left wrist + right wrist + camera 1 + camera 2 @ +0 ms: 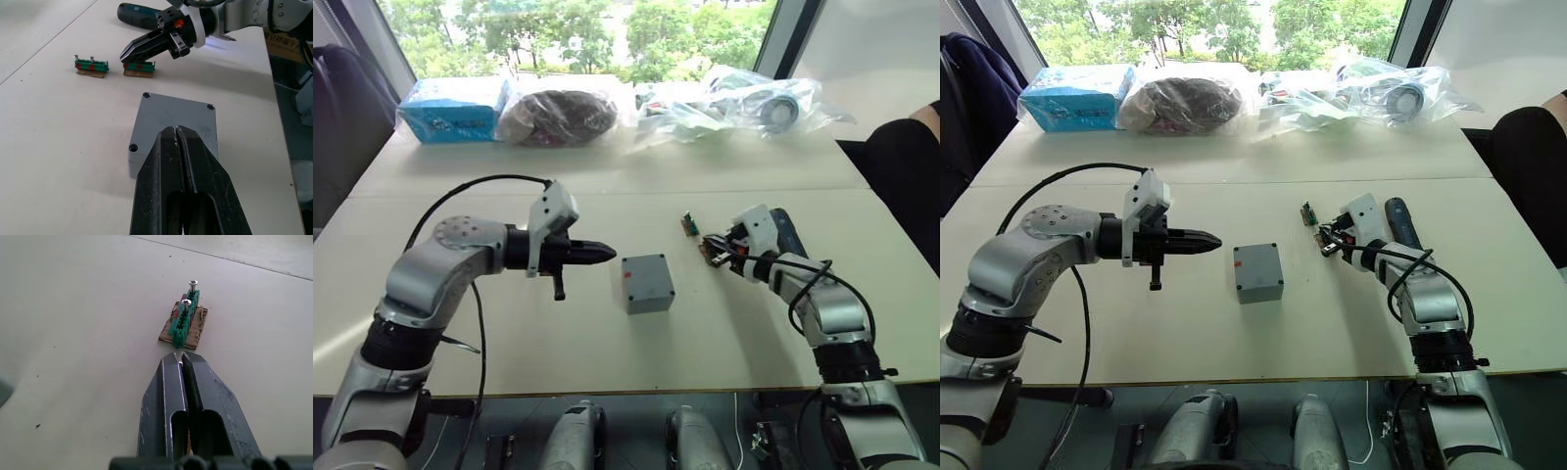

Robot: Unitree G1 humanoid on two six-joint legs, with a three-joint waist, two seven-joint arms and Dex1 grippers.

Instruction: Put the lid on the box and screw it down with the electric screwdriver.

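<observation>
The grey box (647, 283) stands mid-table with the flat grey lid (176, 117) lying on top, empty screw holes showing at its corners. My left gripper (610, 253) is shut and empty, hovering just left of the box and pointing at it. Shut as well, my right gripper (124, 55) has its tips just above a green part (139, 69) to the right of the box. The dark electric screwdriver (1398, 221) lies on the table behind my right wrist, with neither gripper holding it.
Another green part with screws (183, 320) lies beyond my right gripper's tips. Along the far edge sit a blue carton (450, 108), a dark bundle in a bag (558, 116) and clear bags (744, 103). A person's dark sleeve (906, 166) shows at the right.
</observation>
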